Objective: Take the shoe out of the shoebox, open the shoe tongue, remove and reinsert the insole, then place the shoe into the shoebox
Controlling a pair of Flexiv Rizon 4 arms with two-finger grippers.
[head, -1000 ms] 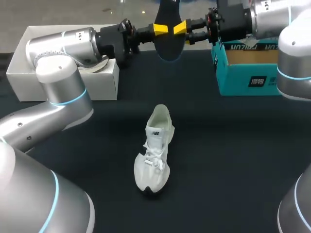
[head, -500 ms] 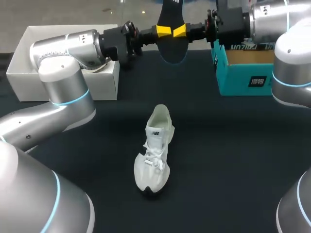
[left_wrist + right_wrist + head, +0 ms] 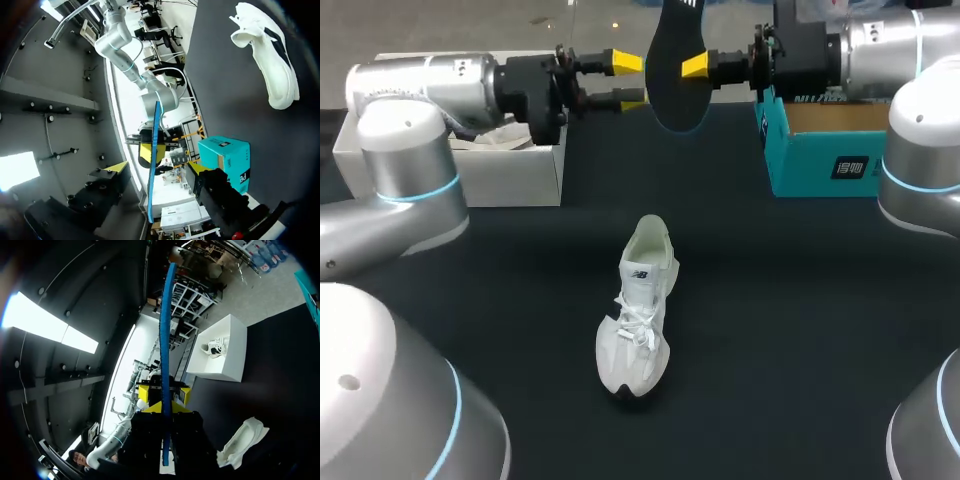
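Note:
A dark insole point(image 3: 678, 85) hangs upright above the table's far edge, with my right gripper point(image 3: 696, 66) shut on it from the right. In the right wrist view the insole point(image 3: 166, 315) stands edge-on, pinched between the gripper's point(image 3: 163, 395) yellow tips. My left gripper point(image 3: 628, 79) is open just left of the insole, its tips apart from it. Seen from the left wrist, the insole point(image 3: 154, 130) runs edge-on between the left gripper's point(image 3: 155, 168) spread fingers without touching them. The white shoe point(image 3: 638, 310) lies mid-table, toe towards the near edge. The teal shoebox point(image 3: 820, 165) stands open at the back right.
A white open box point(image 3: 460, 172) stands at the back left under my left arm, and the right wrist view shows another shoe point(image 3: 215, 347) inside it. Dark tabletop point(image 3: 800, 330) surrounds the white shoe on all sides.
My left gripper has opened, let go of the insole and drawn back to the left. The right gripper has closed on the insole.

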